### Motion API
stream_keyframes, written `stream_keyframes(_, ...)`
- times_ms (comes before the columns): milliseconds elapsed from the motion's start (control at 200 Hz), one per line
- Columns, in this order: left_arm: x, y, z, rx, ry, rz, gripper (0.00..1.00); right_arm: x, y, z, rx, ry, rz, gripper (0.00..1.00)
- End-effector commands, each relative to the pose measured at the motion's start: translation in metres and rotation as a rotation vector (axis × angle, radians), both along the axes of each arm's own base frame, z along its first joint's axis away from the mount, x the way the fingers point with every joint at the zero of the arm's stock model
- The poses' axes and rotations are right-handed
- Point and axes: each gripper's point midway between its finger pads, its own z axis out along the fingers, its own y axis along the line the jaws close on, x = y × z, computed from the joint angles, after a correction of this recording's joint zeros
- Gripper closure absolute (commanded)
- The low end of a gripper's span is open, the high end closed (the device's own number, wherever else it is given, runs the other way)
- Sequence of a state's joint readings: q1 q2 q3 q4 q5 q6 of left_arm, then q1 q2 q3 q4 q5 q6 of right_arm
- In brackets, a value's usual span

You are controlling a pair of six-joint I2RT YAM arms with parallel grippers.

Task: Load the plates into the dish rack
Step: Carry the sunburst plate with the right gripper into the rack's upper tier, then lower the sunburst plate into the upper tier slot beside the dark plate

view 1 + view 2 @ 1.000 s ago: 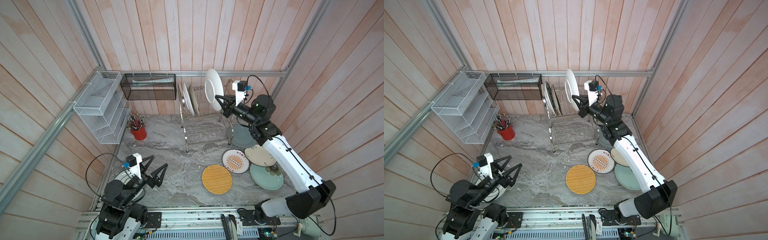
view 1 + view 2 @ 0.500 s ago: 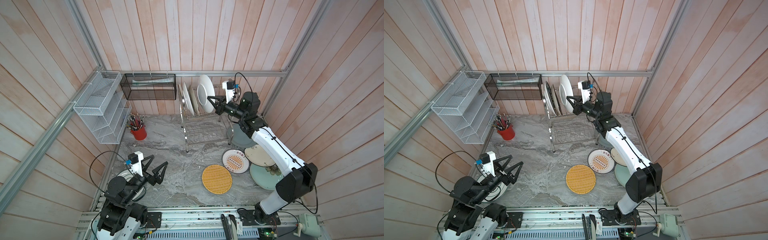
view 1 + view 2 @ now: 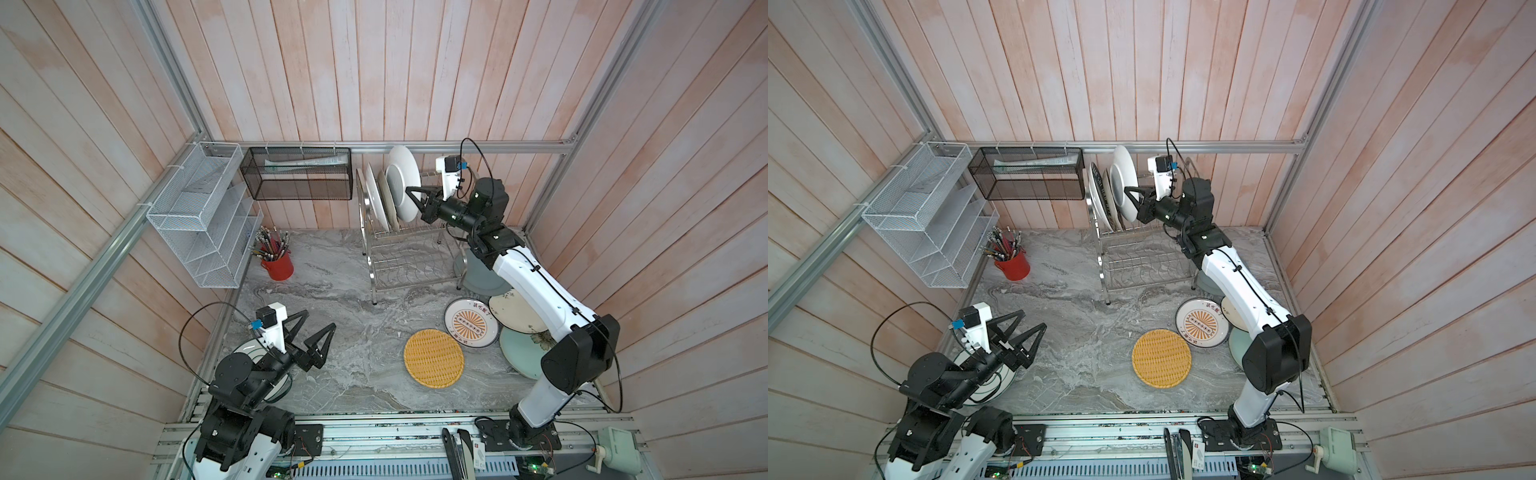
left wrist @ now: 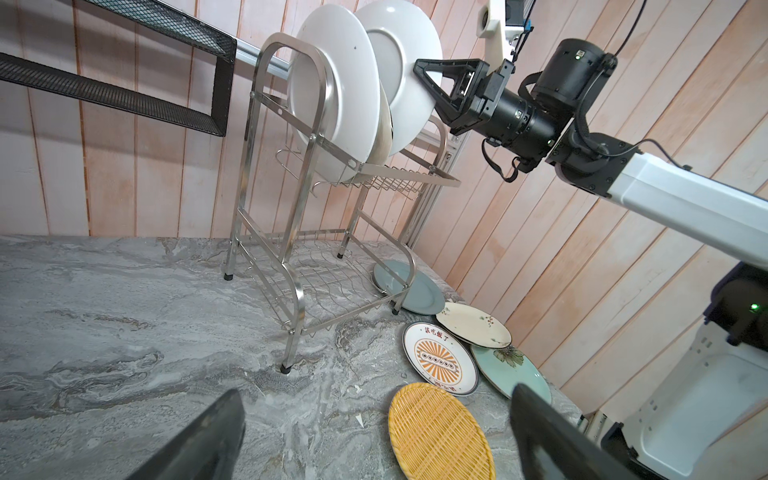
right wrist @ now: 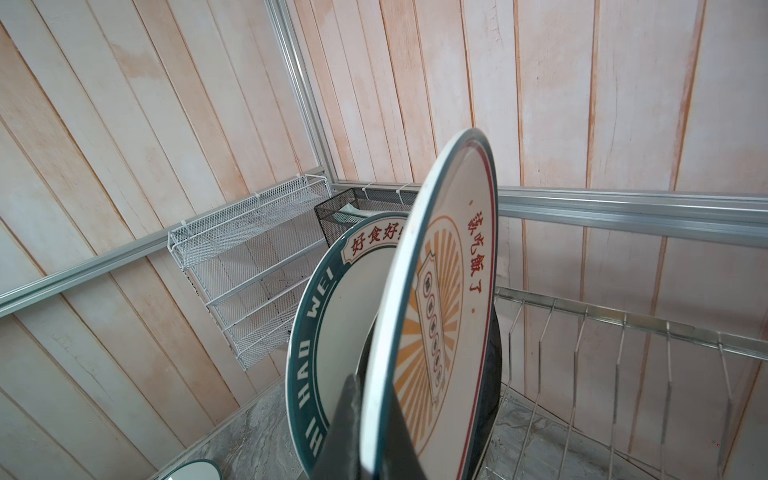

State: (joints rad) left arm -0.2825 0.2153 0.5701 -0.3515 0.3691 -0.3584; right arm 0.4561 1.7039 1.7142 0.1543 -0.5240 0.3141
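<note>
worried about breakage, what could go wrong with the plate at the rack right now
1. The right gripper pinches the held sunburst plate by its rim, close beside the racked plates; a push could knock them.
2. Its lower edge is hidden, so seating between prongs is unconfirmed; released now, it might tip off the dish rack.

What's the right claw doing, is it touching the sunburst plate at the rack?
Touching. The right wrist view shows the right gripper shut on the sunburst plate, its dark fingers pressing both faces.

Pink-washed plank walls [image 3: 291,62]; grey marble tabletop [image 3: 353,345]; aluminium rails [image 3: 519,144]; even light.
</note>
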Motion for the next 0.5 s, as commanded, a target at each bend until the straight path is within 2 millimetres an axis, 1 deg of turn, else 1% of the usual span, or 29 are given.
stream_keyframes(0,-0.001,-0.002,-0.002,0.013,-0.016,-0.015,0.0,0.002,-0.002,0.021,0.033,-0.048,-0.026,1.0)
stream_keyframes(235,-0.002,-0.003,-0.002,0.016,-0.02,-0.019,0.0,0.008,-0.004,0.008,-0.001,-0.034,-0.053,1.0)
stream_keyframes(335,-0.002,-0.003,-0.002,0.016,-0.022,-0.02,0.0,0.012,-0.002,-0.005,-0.013,-0.007,-0.052,1.0)
stream_keyframes(495,-0.002,-0.003,-0.002,0.016,-0.022,-0.022,0.0,0.015,0.0,-0.02,-0.02,0.025,-0.05,1.0)
